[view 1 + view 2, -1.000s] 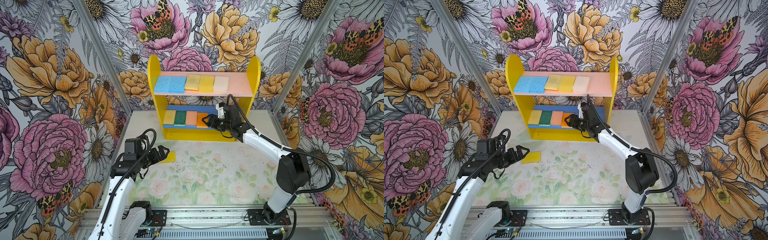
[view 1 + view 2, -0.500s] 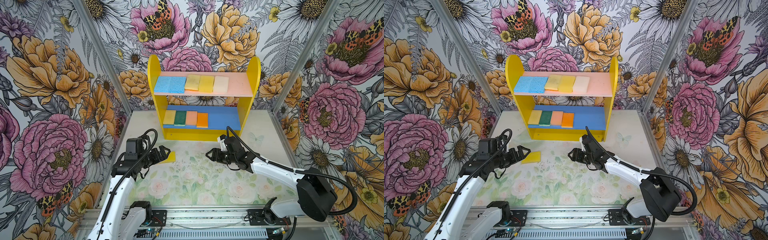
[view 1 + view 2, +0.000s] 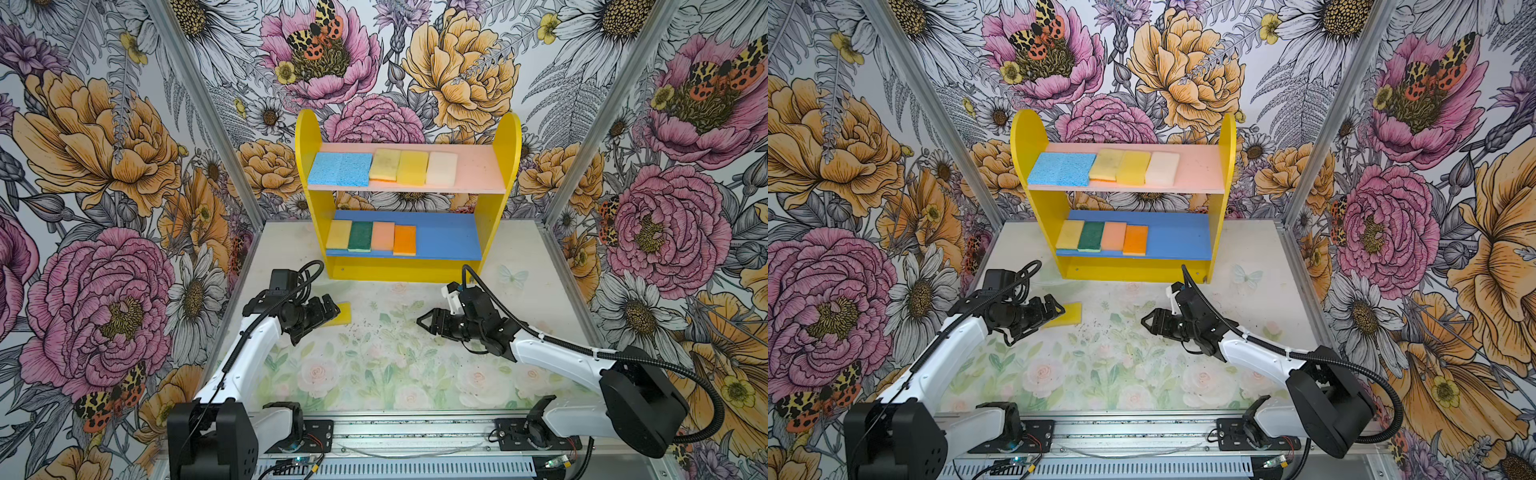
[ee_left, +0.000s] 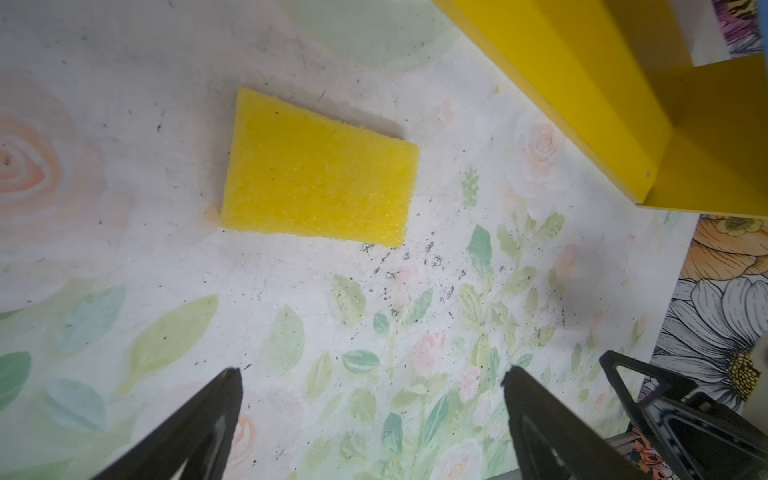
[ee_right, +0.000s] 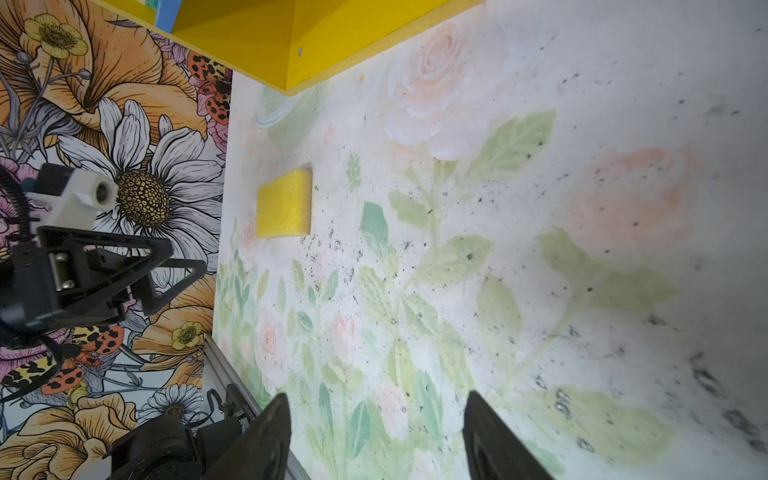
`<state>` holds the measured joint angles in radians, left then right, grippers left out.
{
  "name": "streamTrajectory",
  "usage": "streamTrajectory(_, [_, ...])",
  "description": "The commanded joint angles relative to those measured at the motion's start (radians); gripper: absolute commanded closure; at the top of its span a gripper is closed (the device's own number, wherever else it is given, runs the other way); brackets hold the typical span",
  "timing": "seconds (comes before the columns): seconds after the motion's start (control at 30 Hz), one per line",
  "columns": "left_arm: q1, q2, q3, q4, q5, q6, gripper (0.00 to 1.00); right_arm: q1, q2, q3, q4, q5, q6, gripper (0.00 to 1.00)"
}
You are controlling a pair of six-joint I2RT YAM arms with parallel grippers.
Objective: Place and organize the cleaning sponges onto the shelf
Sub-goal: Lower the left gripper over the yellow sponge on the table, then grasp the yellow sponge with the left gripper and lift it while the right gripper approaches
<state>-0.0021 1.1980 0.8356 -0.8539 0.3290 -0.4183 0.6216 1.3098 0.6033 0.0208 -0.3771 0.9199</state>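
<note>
While the left pincer (image 4: 372,376) hangs spread wide and empty over the counter (image 4: 124,266), a loose yellow sponge (image 4: 318,172) lies flat just ahead of it, near the foot of the shelf (image 3: 309,137). Across the counter, apart from that sponge, the right pincer (image 5: 376,399) is spread too, pinching nothing. On the shelf's pink board (image 3: 478,170) sit two blue sponges (image 3: 340,168), two pale yellow sponges (image 3: 412,167) and a cream sponge (image 3: 441,168) in a row; the blue board (image 3: 449,237) below carries four more sponges (image 3: 360,236), yellow, green, peach and orange, side by side at its left end.
</note>
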Motion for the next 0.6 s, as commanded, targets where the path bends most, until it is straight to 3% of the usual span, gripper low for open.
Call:
streamTrajectory(0.0, [0.044,0.079,0.050,-0.007,-0.018,0.016,0.01,-0.017,-0.041,-0.052,0.057,-0.041,-0.014,0.32])
streamTrajectory(0.33, [0.085,0.347,0.148,0.028,-0.138,0.043,0.01,-0.100,-0.078,-0.168,0.104,-0.101,-0.022,0.31])
streamTrajectory(0.57, [0.092,0.518,0.260,0.046,-0.094,0.091,0.01,-0.106,-0.071,-0.170,0.131,-0.112,-0.013,0.31])
